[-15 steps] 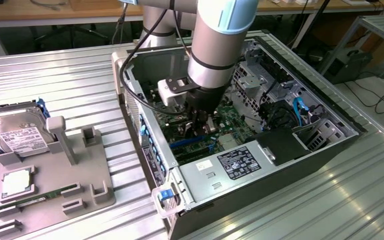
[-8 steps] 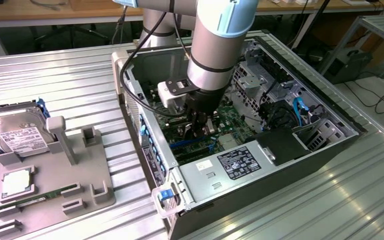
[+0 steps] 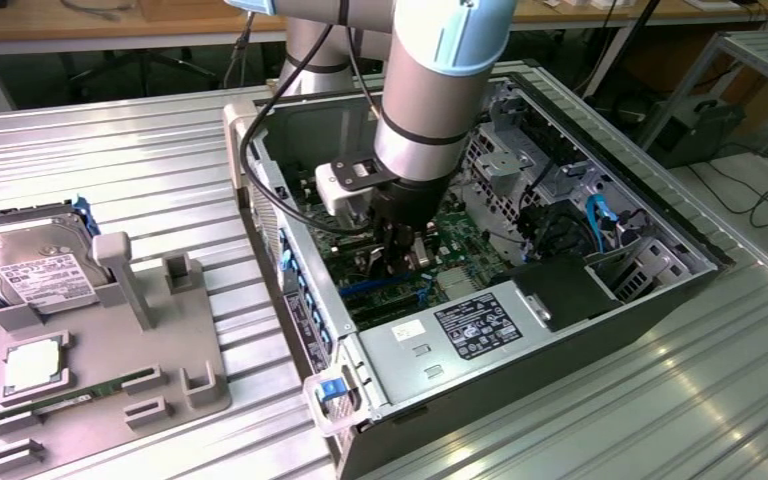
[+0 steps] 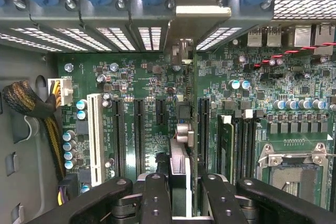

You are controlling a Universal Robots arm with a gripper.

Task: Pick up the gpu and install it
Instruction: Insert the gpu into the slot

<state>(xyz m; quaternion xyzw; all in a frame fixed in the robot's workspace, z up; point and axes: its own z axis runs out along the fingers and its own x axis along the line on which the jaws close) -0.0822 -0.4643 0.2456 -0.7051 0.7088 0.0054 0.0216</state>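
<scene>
My gripper (image 3: pixel 404 258) is down inside the open computer case (image 3: pixel 651 290), over the motherboard (image 3: pixel 471 245). In the wrist view the gpu (image 4: pixel 180 157) is seen edge-on, standing upright between the black fingers (image 4: pixel 157 198). The gripper (image 4: pixel 186 184) is shut on it. The card's pale metal bracket (image 4: pixel 202 10) reaches the slotted rear wall of the case. The card stands over the row of black expansion slots (image 4: pixel 139 135), well to the right of a white slot (image 4: pixel 95 137). Whether its edge sits in a slot is hidden by the card itself.
A grey fixture tray (image 3: pixel 197 390) on the exterior view's left holds a silver hard drive (image 3: pixel 37 265), a processor (image 3: pixel 33 365) and a green memory stick (image 3: pixel 71 395). The power supply (image 3: pixel 471 325), drive cages (image 3: pixel 644 265) and cable bundles (image 4: pixel 23 103) crowd the case.
</scene>
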